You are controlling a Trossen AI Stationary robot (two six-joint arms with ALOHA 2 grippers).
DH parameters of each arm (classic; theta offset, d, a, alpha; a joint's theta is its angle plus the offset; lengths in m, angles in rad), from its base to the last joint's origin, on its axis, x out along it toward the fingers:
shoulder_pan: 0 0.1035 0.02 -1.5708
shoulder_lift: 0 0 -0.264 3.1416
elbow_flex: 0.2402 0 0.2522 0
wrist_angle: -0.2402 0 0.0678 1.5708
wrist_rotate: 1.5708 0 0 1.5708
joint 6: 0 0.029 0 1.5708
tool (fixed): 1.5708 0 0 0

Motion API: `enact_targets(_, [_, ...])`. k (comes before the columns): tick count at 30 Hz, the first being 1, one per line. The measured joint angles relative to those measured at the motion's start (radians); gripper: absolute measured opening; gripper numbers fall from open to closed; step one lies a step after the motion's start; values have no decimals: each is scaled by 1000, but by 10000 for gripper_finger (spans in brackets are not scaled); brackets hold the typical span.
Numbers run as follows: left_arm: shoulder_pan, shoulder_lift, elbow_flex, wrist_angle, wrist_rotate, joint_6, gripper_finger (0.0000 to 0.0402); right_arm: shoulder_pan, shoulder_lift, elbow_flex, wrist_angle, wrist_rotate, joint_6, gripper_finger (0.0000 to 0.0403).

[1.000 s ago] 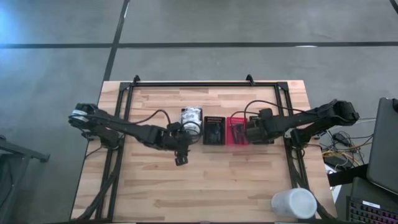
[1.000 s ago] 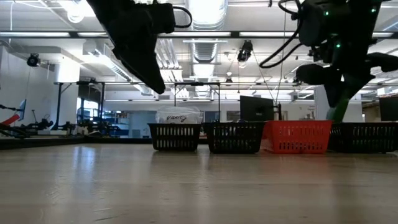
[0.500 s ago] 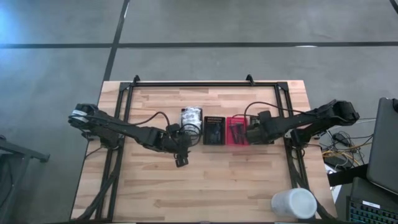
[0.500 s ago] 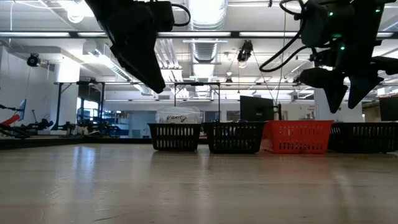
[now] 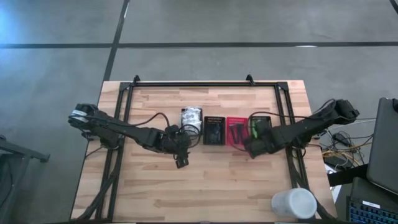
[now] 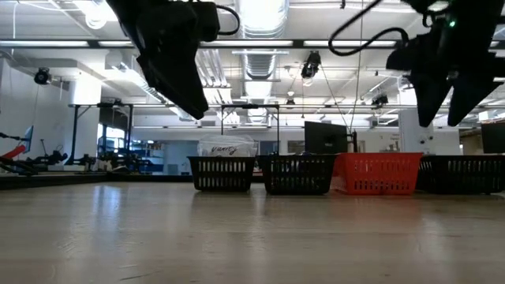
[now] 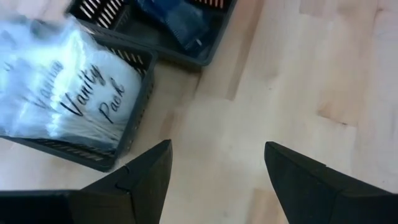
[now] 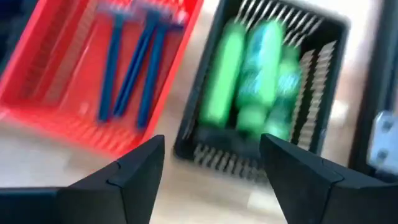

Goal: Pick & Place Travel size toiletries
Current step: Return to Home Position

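Observation:
Four small mesh bins stand in a row at the table's middle. From left to right, a black bin holds white packets (image 5: 191, 117) (image 7: 68, 93), and a second black bin (image 5: 214, 130) holds a dark item (image 7: 180, 22). The red bin (image 5: 235, 131) holds thin blue-handled razors (image 8: 127, 59). The rightmost black bin holds green bottles (image 5: 257, 124) (image 8: 261, 68). My left gripper (image 5: 181, 161) (image 7: 217, 165) hangs open over bare wood, near the packet bin. My right gripper (image 5: 251, 149) (image 8: 211, 152) (image 6: 440, 110) hangs open and empty above the table, just nearer than the red and green-bottle bins.
A large white cup (image 5: 293, 203) stands at the table's near right corner. Black frame rails (image 5: 118, 124) run along the left, right and far sides. Bare wood lies in front of the bins.
My right gripper held something green over the rightmost bin, opened, and the green thing is gone from its fingers. It then swung toward the table's near edge, uncovering the green-bottle bin.

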Motion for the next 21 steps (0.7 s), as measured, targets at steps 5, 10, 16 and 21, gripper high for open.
enact_targets(5, [0,0,18,7,141,-103,259,9,0,89,3,-50,-10,273])
enact_targets(10, [0,-11,18,188,346,-44,259,77,0,231,177,63,-406,288])
enact_targets(16, [33,-29,18,440,549,-4,259,118,-1,393,364,77,-747,308])
enact_targets(21, [43,-84,17,479,588,15,259,94,-26,503,193,30,-567,323])
